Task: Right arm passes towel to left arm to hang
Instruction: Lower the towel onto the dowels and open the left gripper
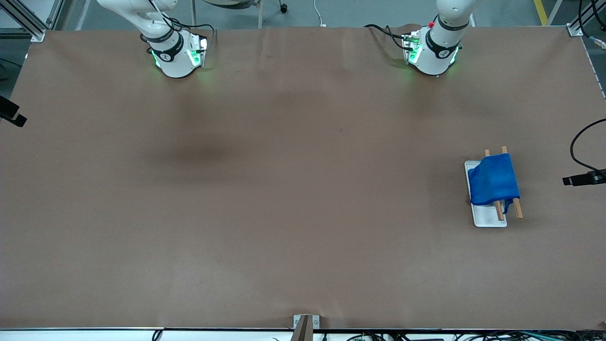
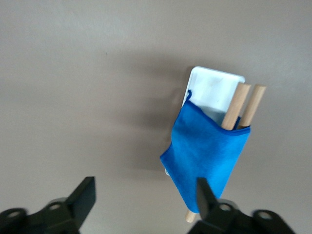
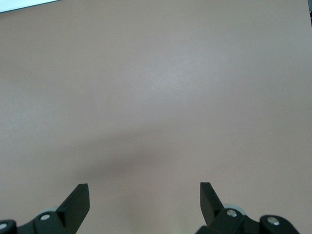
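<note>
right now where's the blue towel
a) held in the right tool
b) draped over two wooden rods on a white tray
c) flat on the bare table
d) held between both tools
b: the towel hangs over the two wooden rods above the white tray, while the left tool and right tool are both open and empty.

towel [image 1: 493,180] draped over rack [image 1: 517,207], toward left arm's end
</note>
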Robot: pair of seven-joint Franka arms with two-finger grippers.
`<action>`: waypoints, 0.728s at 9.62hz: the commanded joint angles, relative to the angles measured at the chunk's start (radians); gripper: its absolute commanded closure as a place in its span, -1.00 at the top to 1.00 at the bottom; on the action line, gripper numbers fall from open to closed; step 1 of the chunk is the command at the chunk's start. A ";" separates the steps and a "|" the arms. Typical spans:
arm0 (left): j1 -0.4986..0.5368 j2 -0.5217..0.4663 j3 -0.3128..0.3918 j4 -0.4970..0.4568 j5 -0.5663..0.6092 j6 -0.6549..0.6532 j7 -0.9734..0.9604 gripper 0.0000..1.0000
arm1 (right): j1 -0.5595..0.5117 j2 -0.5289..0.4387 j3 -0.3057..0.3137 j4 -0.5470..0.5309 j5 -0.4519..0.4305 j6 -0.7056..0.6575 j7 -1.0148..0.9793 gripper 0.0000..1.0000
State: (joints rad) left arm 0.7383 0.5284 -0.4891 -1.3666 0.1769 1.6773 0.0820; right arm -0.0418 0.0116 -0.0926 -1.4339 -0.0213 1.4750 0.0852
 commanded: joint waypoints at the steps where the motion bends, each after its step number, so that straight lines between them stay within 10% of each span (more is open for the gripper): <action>1: 0.000 -0.083 -0.064 -0.009 0.015 -0.018 0.002 1.00 | -0.021 0.001 0.008 0.001 0.027 -0.008 0.013 1.00; 7: 0.000 -0.317 -0.245 -0.009 -0.046 -0.152 -0.172 1.00 | -0.023 0.001 0.005 -0.002 0.027 -0.010 0.015 1.00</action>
State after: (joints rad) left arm 0.7294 0.2316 -0.7044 -1.3363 0.1441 1.5435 -0.0695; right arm -0.0511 0.0144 -0.0943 -1.4349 -0.0123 1.4709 0.0865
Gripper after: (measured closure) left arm 0.000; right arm 0.000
